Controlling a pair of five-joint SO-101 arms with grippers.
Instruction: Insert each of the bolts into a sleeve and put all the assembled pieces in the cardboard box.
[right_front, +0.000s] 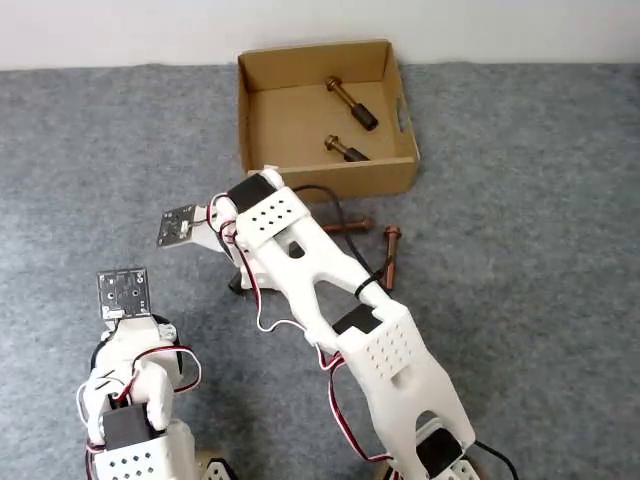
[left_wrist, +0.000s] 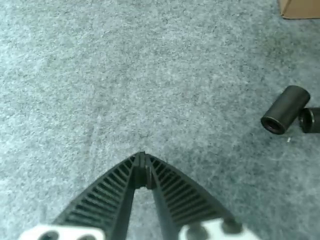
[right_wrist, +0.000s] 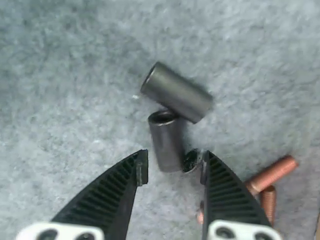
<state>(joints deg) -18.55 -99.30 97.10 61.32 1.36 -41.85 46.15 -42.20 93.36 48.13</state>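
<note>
Two dark sleeves lie on the grey carpet: one flat (right_wrist: 176, 99), the other (right_wrist: 166, 141) on its side between the spread fingers of my right gripper (right_wrist: 173, 167), which is open and low over it. A third dark round end (right_wrist: 192, 160) shows by one finger. Two copper bolts (right_front: 345, 227) (right_front: 391, 255) lie loose in front of the cardboard box (right_front: 325, 178), which holds two assembled pieces (right_front: 352, 103) (right_front: 347, 150). My left gripper (left_wrist: 142, 170) is shut and empty over bare carpet, with a sleeve (left_wrist: 285, 110) off to one side.
The right arm (right_front: 330, 290) stretches diagonally across the middle of the table. The left arm (right_front: 135, 370) sits folded at the near left. Open carpet lies to the left and right of the box.
</note>
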